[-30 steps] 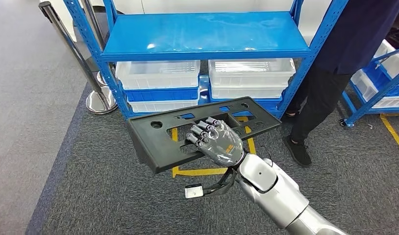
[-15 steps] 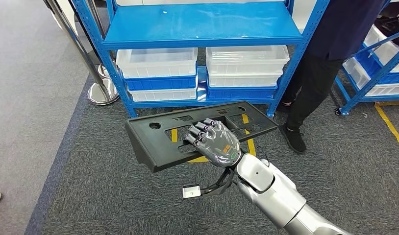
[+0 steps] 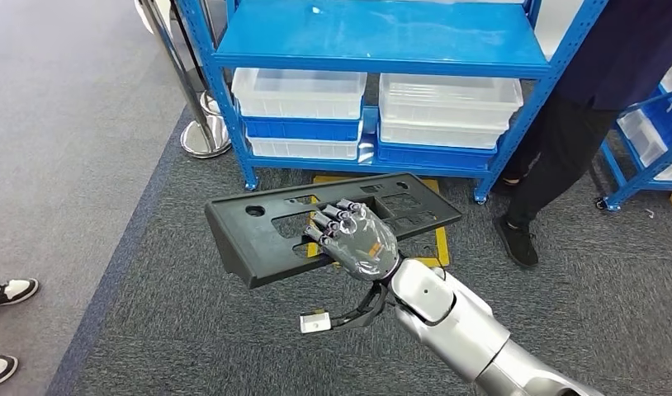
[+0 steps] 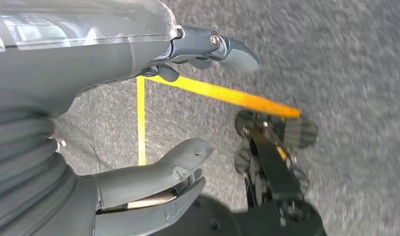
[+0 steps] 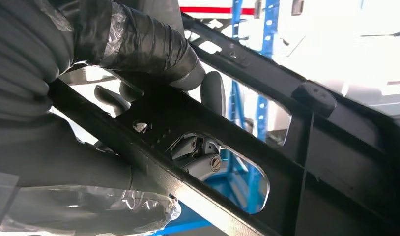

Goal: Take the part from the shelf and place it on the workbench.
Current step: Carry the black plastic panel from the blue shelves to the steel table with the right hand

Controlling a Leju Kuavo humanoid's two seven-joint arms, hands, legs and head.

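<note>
My right hand (image 3: pixel 355 238) grips a long flat black plastic part (image 3: pixel 258 232) with cut-outs, holding it level above the dark carpet in front of the blue shelf (image 3: pixel 382 40). Fingers lie over the part's top, near its middle. In the right wrist view the thumb (image 5: pixel 139 46) presses one side of the part (image 5: pixel 335 147) and fingers (image 5: pixel 200 157) show through a cut-out. My left hand (image 4: pixel 139 123) hangs over the floor with fingers apart and nothing in it.
Clear plastic bins (image 3: pixel 300 91) sit on the shelf's lower level. A person in dark clothes (image 3: pixel 564 140) stands at the shelf's right post. A chrome stanchion (image 3: pixel 202 136) stands to the left. Someone's shoes (image 3: pixel 7 293) show at the far left. Yellow floor tape (image 3: pixel 436 243) lies under the part.
The whole view has shifted: the shelf now sits further right and shoes have come in at the left. My right hand still holds the part the same way.
</note>
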